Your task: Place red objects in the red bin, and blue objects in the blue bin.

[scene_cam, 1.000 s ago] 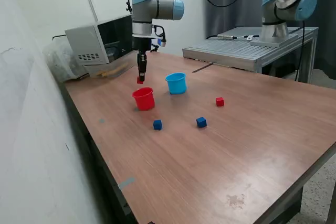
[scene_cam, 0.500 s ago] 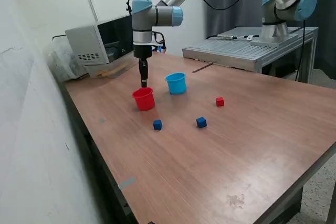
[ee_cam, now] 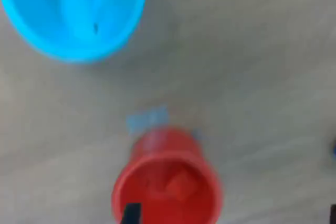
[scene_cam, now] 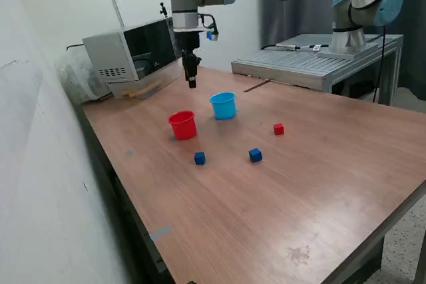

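Nearest you on the table (scene_cam: 279,204), two blue cubes sit loose on the wood: one (scene_cam: 200,158) toward the exterior view's left, the other (scene_cam: 255,155) to its right, well apart from each other and from both cups. Neither has been sorted yet, so both still need to go into the blue cup.

A little farther back and to the right, one red cube (scene_cam: 278,128) lies alone on the table, apart from the cups. That one is also left to do.

Farther again, the red cup (scene_cam: 182,125) stands upright with the blue cup (scene_cam: 223,105) just beside it, to its right and slightly farther. In the wrist view you can see a red cube (ee_cam: 178,186) lying on the floor of the red cup, so one of the four pieces looks done. The blue cup's inside looks bare there, though that picture is blurred, so take that loosely.

Farthest, the gripper (scene_cam: 192,83) hangs in the air above and behind the cups, touching nothing. You can see nothing between its fingertips, but the fingers are too small and dark to tell how wide they stand.

By my reckoning you are roughly a quarter through: one red cube in, one red and two blue remaining.
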